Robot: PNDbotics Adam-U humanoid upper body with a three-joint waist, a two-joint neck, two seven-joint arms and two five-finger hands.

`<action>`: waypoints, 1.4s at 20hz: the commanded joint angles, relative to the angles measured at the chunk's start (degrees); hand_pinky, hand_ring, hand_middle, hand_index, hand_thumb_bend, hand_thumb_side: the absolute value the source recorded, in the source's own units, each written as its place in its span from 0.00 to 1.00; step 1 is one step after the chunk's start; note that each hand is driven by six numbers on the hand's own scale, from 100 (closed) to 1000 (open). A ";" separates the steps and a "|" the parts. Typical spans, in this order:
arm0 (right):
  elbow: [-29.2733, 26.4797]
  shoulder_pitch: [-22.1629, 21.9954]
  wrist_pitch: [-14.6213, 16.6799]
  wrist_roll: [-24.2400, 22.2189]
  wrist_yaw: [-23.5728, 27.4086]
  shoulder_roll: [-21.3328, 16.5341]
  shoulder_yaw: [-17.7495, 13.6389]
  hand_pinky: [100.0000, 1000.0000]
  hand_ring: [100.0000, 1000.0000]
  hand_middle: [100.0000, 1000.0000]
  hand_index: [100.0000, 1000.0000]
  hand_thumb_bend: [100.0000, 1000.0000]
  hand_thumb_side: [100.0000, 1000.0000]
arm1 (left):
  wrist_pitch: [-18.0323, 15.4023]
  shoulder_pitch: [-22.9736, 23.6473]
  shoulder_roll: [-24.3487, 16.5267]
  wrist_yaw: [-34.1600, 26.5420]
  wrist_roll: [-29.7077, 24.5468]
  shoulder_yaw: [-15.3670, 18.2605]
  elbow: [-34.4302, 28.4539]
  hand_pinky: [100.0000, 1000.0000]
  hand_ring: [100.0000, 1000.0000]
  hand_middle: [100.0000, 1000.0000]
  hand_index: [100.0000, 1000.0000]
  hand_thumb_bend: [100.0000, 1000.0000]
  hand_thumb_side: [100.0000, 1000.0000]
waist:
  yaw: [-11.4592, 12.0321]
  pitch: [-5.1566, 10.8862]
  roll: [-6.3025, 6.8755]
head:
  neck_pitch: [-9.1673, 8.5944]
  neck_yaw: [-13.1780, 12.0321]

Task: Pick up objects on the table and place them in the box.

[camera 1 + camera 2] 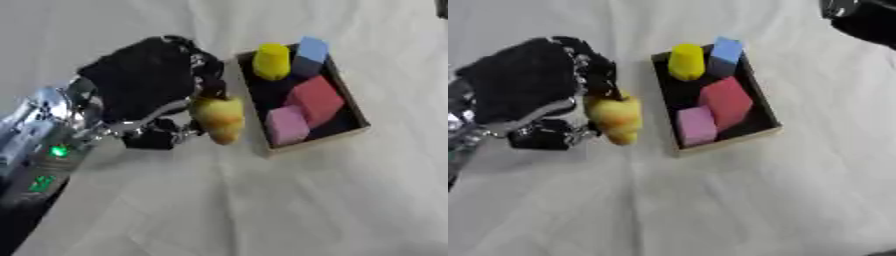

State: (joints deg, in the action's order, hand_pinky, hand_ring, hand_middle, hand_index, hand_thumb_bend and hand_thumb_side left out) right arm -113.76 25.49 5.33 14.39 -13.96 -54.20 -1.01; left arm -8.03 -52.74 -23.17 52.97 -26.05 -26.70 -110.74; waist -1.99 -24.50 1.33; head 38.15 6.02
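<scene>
Yellow soft object (219,119) — held up at frame centre-left, just beside the box's left wall, not inside it. The left hand (149,90) is curling its fingers and thumb around it from the left. Box (353,104) is lying upper right of centre on the white-covered worktop (262,210), holding a yellow cylinder (271,61), blue block (311,50), red block (315,100) and pink block (286,125). Right hand (864,17) — a dark shape showing at the upper right corner; its fingers cannot be made out.

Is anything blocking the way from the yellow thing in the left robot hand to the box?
Nothing visible. The yellow object, held in the left robot hand, hangs just left of the box, whose near-left wall is bare.
</scene>
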 commanded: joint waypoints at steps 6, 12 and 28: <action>-0.83 3.57 1.13 -0.83 1.44 -0.66 -0.32 0.86 0.77 0.60 0.78 0.00 0.00 | 3.31 -3.66 8.04 3.21 2.77 4.22 8.18 0.64 0.51 0.44 0.55 0.00 0.00 | -2.61 0.67 0.26 | -2.28 -2.63; -0.83 4.42 1.38 -0.98 1.97 -0.05 -0.33 0.86 0.77 0.60 0.78 0.00 0.00 | 2.72 -4.32 12.07 7.30 8.19 4.22 17.97 0.64 0.51 0.44 0.56 0.00 0.01 | -3.89 0.29 0.11 | -2.91 -3.34; -0.83 5.14 1.63 -1.15 2.59 0.90 -0.33 0.86 0.76 0.60 0.78 0.00 0.00 | 1.07 -6.45 15.75 11.30 10.46 3.23 26.18 0.71 0.64 0.59 0.79 0.07 0.00 | -5.62 -0.27 0.39 | -3.24 -4.23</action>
State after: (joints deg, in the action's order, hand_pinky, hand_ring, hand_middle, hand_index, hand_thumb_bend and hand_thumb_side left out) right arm -113.76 30.06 6.79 13.35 -11.54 -52.17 -0.65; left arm -7.02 -57.96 -7.56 63.65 -15.30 -23.46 -84.20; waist -7.39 -25.23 1.33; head 35.67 1.92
